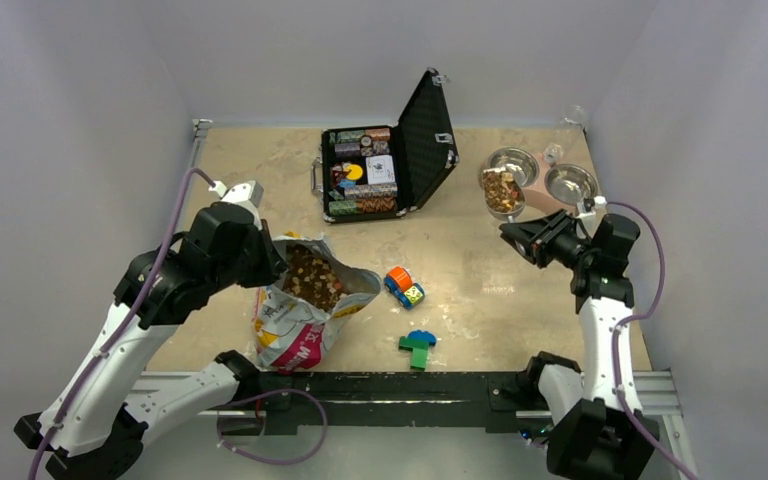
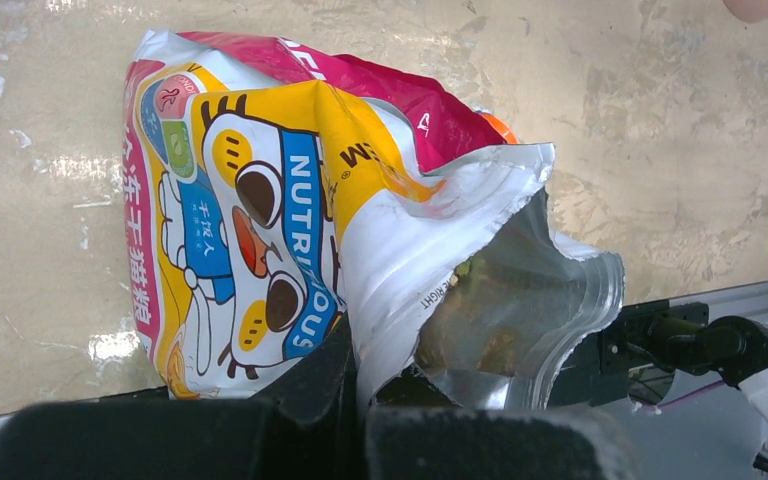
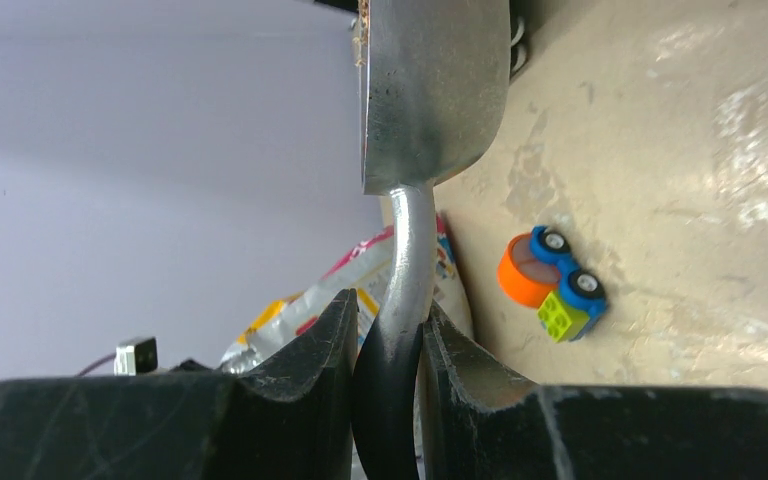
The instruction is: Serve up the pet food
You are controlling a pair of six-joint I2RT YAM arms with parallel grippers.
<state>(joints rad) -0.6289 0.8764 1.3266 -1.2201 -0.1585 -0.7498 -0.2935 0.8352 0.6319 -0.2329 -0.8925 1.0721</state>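
Pet food (image 1: 501,190) heaped in scoop (image 3: 430,90), right gripper (image 3: 390,325) clenched on its handle at the left steel bowl, probably for tipping; left gripper (image 2: 363,385) pinches bag (image 2: 260,200) rim, keeping its mouth open.

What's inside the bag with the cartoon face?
Brown pet food pellets fill the open mouth of the bag. How deep they go is hidden by its walls.
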